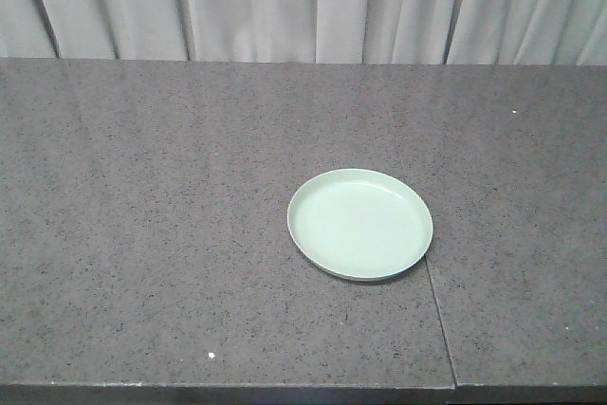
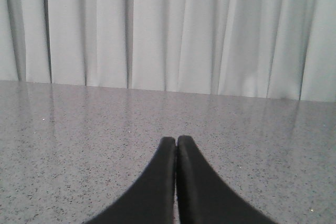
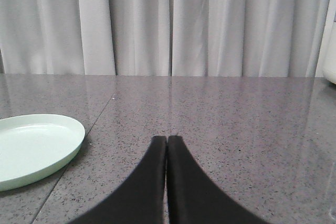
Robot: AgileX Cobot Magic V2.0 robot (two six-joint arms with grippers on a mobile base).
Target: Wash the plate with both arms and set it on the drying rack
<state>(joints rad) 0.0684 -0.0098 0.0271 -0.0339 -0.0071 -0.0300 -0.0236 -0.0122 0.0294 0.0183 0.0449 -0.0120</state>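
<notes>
Just right of centre on the speckled grey stone desk [image 1: 142,196] lay the plate [image 1: 360,225], round, smooth, pale mint, low-rimmed. The right wrist view caught its edge left of the right hand [image 3: 167,140]; the left hand [image 2: 176,140] faced only desk and pleated white curtain [image 2: 157,24]. Both hands' black fingers were pressed together, holding nothing.

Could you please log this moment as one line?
plate: flat on counter, untouched | left pincer: shut, empty | right pincer: shut, empty, plate to its left | rack: not in view
</notes>
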